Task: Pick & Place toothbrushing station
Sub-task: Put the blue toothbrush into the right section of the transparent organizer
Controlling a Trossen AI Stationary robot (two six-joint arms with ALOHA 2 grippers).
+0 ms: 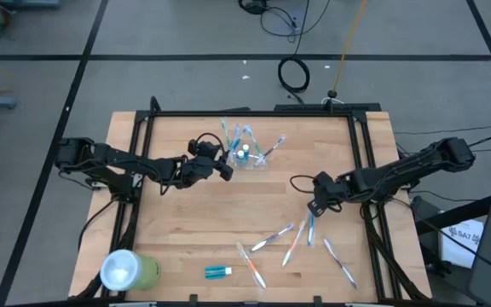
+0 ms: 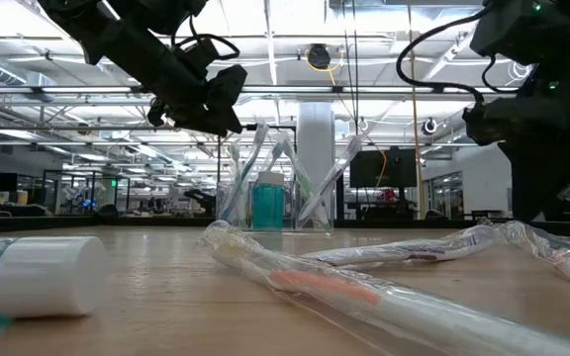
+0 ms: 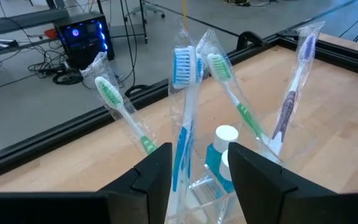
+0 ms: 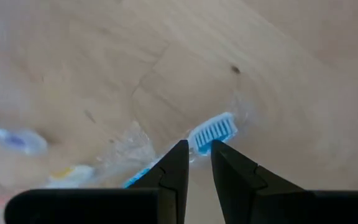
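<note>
The clear plastic cup stands at the table's far middle and holds several wrapped toothbrushes and two small blue bottles with white caps. The cup also shows in the low view. My left gripper is open just left of the cup. Its fingers stand on either side of the wrapped blue toothbrush and touch nothing that I can see. My right gripper is right of the table's middle, part open over a wrapped blue toothbrush. My right gripper has its two fingertips over the wrapped blue toothbrush just behind its bristle head. The fingers point down from above and lie across the brush. The handle runs off behind one finger. The brush lies on the table.
Several wrapped toothbrushes lie on the near right part of the table. A small blue bottle lies near the front edge. A light-green cup stands upright at the near left corner. A black frame borders the table.
</note>
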